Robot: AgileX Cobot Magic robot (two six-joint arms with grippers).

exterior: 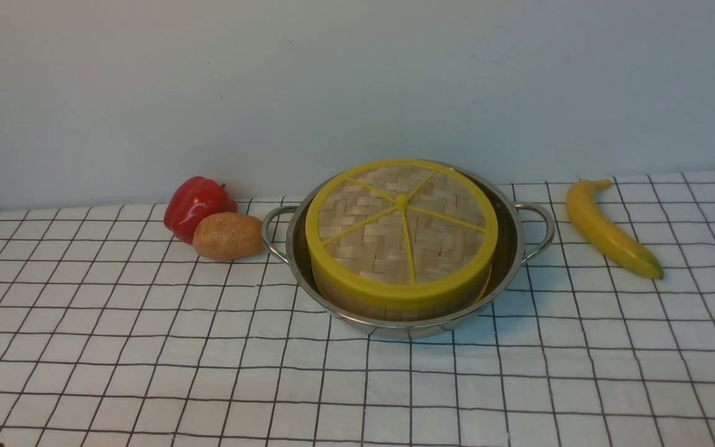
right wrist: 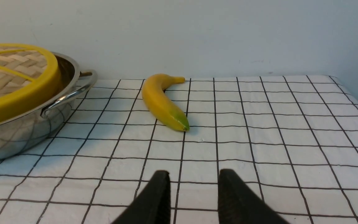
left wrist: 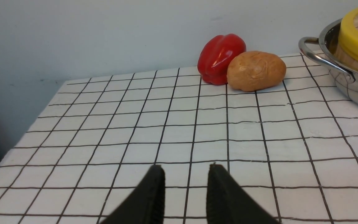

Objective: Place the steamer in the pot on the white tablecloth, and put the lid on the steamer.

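The steel pot (exterior: 509, 248) stands mid-table on the white tablecloth (exterior: 146, 372). The steamer (exterior: 357, 301) sits inside it, only its pale wall showing under the lid (exterior: 401, 230), which lies flat on top. The pot (left wrist: 346, 87) and lid (left wrist: 353, 40) show in the left wrist view, and the pot (right wrist: 17, 137) and lid (right wrist: 20, 96) in the right wrist view. My left gripper (left wrist: 185, 169) is open and empty, low over the cloth, well left of the pot. My right gripper (right wrist: 194, 174) is open and empty, right of the pot. Neither gripper shows in the front view.
A red pepper (exterior: 196, 205) and a potato (exterior: 228, 236) lie just left of the pot's handle. A banana (exterior: 609, 230) lies to the pot's right. A pale wall runs behind the table. The table's left edge (left wrist: 20, 137) shows in the left wrist view.
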